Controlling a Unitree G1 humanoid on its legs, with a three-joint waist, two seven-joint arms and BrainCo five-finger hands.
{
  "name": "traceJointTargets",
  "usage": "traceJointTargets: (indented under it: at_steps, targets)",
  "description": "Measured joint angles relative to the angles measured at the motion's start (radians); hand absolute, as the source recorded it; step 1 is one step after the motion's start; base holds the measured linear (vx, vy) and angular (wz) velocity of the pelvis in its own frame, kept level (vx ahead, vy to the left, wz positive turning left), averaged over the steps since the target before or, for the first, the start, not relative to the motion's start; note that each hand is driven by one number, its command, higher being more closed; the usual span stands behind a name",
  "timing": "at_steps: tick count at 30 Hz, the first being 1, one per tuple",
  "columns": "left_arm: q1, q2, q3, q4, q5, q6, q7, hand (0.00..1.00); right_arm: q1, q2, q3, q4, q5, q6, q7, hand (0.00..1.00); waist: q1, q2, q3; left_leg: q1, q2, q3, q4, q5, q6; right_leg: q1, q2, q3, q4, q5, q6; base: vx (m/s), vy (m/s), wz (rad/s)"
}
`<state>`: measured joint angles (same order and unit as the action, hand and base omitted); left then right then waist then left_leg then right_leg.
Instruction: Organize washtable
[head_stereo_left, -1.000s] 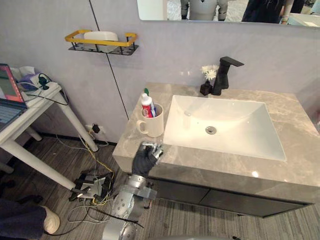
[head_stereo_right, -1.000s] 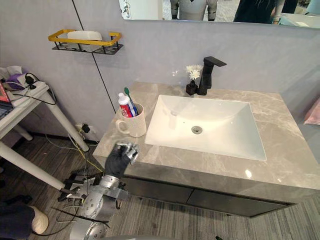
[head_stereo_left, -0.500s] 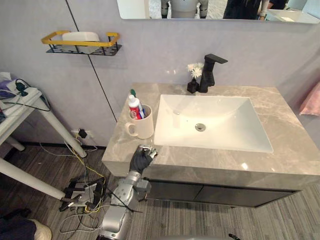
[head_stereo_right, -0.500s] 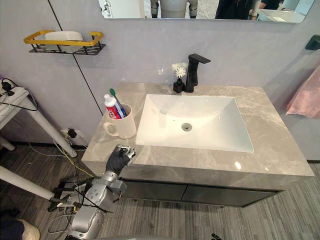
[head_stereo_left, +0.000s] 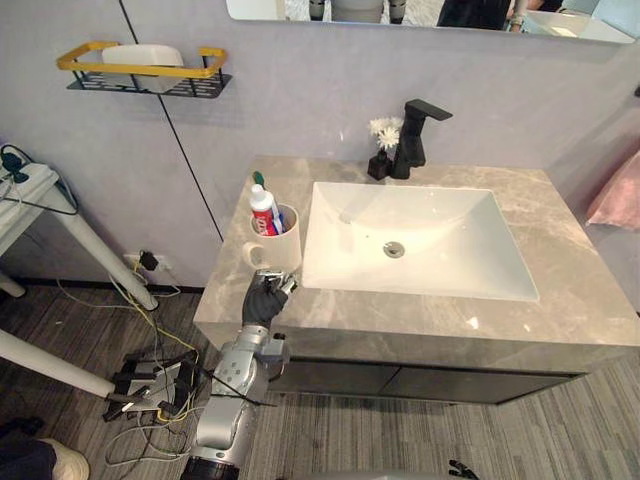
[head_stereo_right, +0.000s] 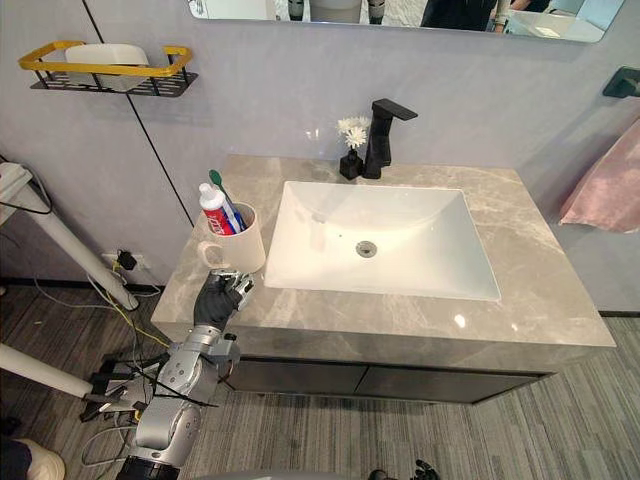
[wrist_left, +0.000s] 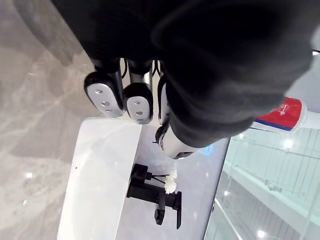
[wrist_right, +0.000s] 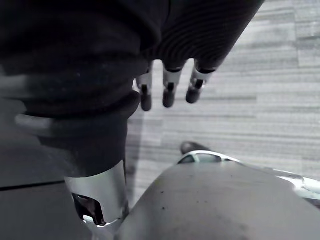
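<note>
Closer to the mug (head_stereo_left: 278, 243) than a second ago, the left hand (head_stereo_left: 267, 299) hovers over the countertop (head_stereo_left: 232, 292) at the mug's front, fingers loosely bent and holding nothing. I cannot tell whether its fingertips touch the mug. The white mug stands upright with a toothpaste tube (head_stereo_left: 264, 211) and a green toothbrush (head_stereo_left: 258, 181) in it. Just beside the mug lies the white sink (head_stereo_left: 450, 255). Behind the sink, well apart from the mug, a black faucet (head_stereo_left: 416, 137) and a small flower vase (head_stereo_left: 380, 152) stand together. A yellow-railed wall shelf (head_stereo_left: 140, 70) hangs high above the mug's far side. The right hand (wrist_right: 170, 92) hangs over the floor (wrist_right: 260, 90), fingers straight and empty.
</note>
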<state>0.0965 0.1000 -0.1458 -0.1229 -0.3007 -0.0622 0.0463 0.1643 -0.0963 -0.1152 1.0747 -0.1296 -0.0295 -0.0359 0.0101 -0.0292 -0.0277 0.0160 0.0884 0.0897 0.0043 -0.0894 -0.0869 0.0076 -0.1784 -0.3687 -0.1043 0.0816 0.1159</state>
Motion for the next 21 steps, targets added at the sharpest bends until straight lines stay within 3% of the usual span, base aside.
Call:
traceJointTargets:
  at_steps: [8, 10, 21]
  targets:
    - [-0.010, 0.001, 0.005, 0.004, 0.002, 0.000, 0.022, 1.00, -0.004, -0.001, 0.000, -0.012, 0.000, -0.001, -0.001, 0.00, -0.010, 0.001, 0.014, 0.001, 0.000, 0.019, -0.002, 0.000, 0.000, -0.012, 0.000, 0.019, 0.000, 0.005, 0.001, -0.01, -0.003, -0.06]
    - [-0.015, 0.001, 0.028, 0.023, -0.003, -0.001, 0.025, 1.00, -0.004, 0.000, 0.001, -0.030, 0.001, 0.000, -0.001, 0.00, -0.024, 0.003, 0.020, 0.003, 0.000, 0.022, -0.002, 0.000, 0.000, -0.012, 0.000, 0.022, 0.000, 0.006, 0.001, -0.02, -0.007, -0.04]
    - [-0.058, -0.023, 0.120, 0.046, -0.013, -0.015, 0.071, 1.00, 0.018, 0.001, 0.017, -0.104, 0.001, -0.006, 0.015, 0.00, -0.035, 0.002, 0.054, 0.014, 0.001, 0.071, -0.003, -0.007, 0.003, -0.033, 0.003, 0.073, 0.000, 0.017, 0.000, -0.03, -0.007, -0.13]
